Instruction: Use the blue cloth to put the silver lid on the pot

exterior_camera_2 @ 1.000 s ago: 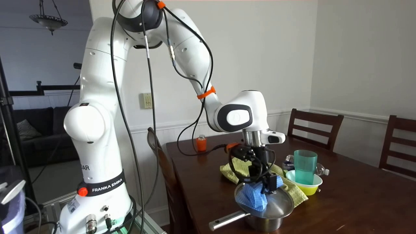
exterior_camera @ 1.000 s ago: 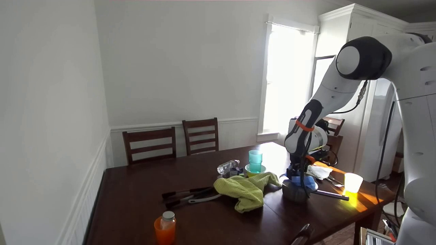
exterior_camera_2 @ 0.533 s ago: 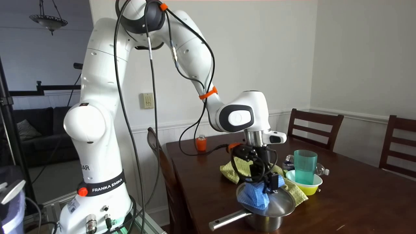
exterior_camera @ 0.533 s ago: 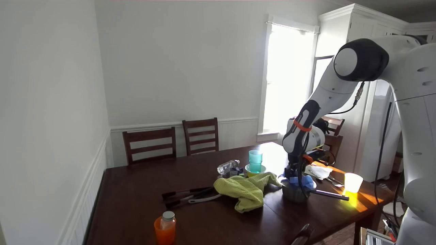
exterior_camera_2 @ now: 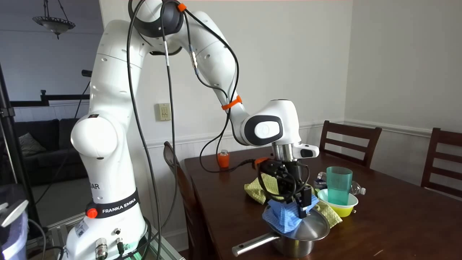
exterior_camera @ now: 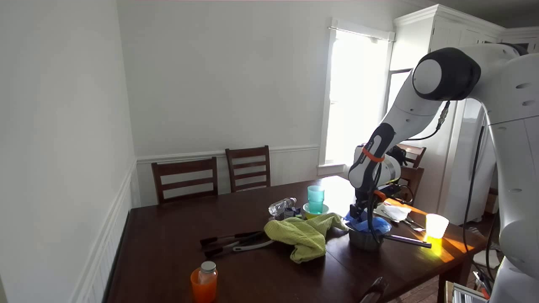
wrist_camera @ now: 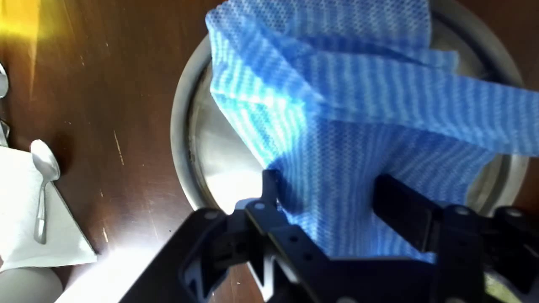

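Nearly done, by the look of it. Silver lid point(exterior_camera_2: 314, 228) is on the pot point(exterior_camera_2: 294, 249); blue cloth point(exterior_camera_2: 283, 218) lies crumpled over the lid, so also above the pot. Rim flush all round? Can't tell, cloth hides part. Pincer point(wrist_camera: 326, 189) is right over the pot, jaws spread well apart with cloth between them; the wrist view shows no squeeze. Left to do, my guess: confirm the lid is seated, back off. Task doesn't ask for the cloth to come away.

Edges: pot's handle point(exterior_camera_2: 255, 244) points toward the robot base point(exterior_camera_2: 112, 231), its end near that edge of the tabletop point(exterior_camera_2: 389, 224); bump risk. Green towel point(exterior_camera: 301, 235) just beside the pot, contact unclear. Bowl point(exterior_camera_2: 339, 210) with teal cup point(exterior_camera_2: 339, 184) inside is near the pot. Spoon point(wrist_camera: 44, 166) on white napkin point(wrist_camera: 17, 210), apart from the pot. Best room: straight up from the pot; toward the bowl is tighter. Could go wrong: cloth snags on the pincer, drags the lid askew.
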Robot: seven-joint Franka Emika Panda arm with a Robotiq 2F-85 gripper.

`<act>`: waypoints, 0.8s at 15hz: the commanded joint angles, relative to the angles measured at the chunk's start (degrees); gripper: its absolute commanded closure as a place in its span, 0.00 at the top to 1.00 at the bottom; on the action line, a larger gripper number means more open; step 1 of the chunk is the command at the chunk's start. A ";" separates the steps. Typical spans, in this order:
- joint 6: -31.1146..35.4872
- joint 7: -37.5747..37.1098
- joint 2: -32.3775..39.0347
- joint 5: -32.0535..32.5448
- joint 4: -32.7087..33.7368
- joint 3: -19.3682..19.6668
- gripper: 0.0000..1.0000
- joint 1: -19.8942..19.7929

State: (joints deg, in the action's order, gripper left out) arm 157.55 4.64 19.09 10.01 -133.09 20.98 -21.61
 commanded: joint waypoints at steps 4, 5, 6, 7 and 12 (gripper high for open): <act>-1.00 0.73 -0.58 0.77 0.21 0.81 1.00 0.64; -1.04 0.75 -0.62 0.90 0.19 0.86 1.00 0.69; -1.07 0.69 -0.68 1.00 0.17 0.96 1.00 0.76; -1.00 0.60 -0.70 1.11 0.19 1.07 1.00 0.82; -1.52 0.23 -1.84 1.45 -0.19 1.49 1.00 1.22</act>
State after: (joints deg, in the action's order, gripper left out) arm 157.55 4.73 18.97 10.28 -133.09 21.35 -21.23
